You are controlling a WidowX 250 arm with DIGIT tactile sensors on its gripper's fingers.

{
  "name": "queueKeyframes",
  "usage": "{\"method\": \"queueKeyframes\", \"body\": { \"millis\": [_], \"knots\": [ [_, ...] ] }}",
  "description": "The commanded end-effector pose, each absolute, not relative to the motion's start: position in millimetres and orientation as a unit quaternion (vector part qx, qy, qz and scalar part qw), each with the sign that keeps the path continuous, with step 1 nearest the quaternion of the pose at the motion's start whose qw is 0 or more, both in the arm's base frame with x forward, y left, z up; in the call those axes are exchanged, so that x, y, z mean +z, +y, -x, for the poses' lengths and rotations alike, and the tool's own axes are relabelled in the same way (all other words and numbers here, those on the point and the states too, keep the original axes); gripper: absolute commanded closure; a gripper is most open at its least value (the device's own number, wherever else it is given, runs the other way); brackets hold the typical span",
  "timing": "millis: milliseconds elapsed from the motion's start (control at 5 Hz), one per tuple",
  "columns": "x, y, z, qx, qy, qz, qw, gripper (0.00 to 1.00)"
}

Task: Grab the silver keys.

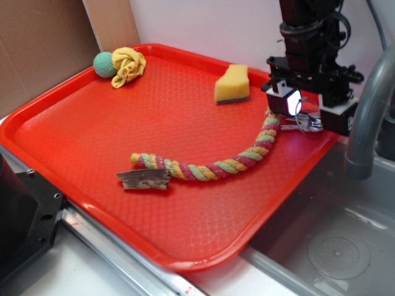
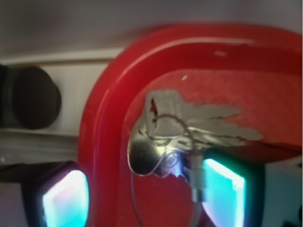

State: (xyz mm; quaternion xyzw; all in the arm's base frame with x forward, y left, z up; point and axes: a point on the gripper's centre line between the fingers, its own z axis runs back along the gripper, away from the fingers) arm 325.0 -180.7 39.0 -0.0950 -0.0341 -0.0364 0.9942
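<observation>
Hovering low over the far right corner of the red tray (image 1: 74, 129), the hand (image 1: 308, 108) in the exterior view sits directly above the silver keys (image 1: 307, 122), which lie against the tray's rim just past the end of the braided rope toy (image 1: 216, 166). Its two pads appear to stand on either side of the bunch, spread rather than pinching, and nothing is lifted. That placement looks deliberate: the keys are tucked into the corner, so the arm comes straight down from above. Well apart from the work sit a yellow sponge (image 1: 232, 83), a green ball (image 1: 103, 63) beside a yellow cloth knot (image 1: 128, 65), and a flat bark-like piece (image 1: 144, 179) just beside the rope's near end.

From the wrist view, the silver keys (image 2: 189, 127) fan out flat on the tray floor inside the curved rim (image 2: 102, 142), joined by a thin wire ring. One glowing pad (image 2: 64, 198) hangs outside the rim at lower left; the other (image 2: 225, 189) sits close to the key heads, possibly touching them. The gap between them is wide, so the hand is spread. Closing here looks awkward to me, since the rim lies between the pads.
</observation>
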Motion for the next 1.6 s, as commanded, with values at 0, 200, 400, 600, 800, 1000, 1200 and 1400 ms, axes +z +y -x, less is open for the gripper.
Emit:
{"method": "queueKeyframes", "body": {
  "millis": [0, 200, 400, 600, 800, 1000, 1200, 1400],
  "knots": [
    [55, -183, -338, -0.038, -0.059, 0.111, 0.991, 1.00],
    [58, -177, -336, -0.043, -0.058, 0.108, 0.991, 1.00],
    [84, -154, -322, -0.031, -0.043, 0.056, 0.997, 1.00],
    [135, -112, -282, 0.002, -0.024, 0.040, 0.999, 1.00],
    [188, -89, -250, 0.003, -0.014, 0.010, 1.000, 1.00],
    [238, -80, -215, 0.031, -0.025, -0.015, 0.999, 1.00],
    [288, -75, -193, 0.063, -0.033, -0.036, 0.997, 1.00],
    [287, -73, -198, 0.090, -0.030, -0.069, 0.993, 1.00]
  ]
}}
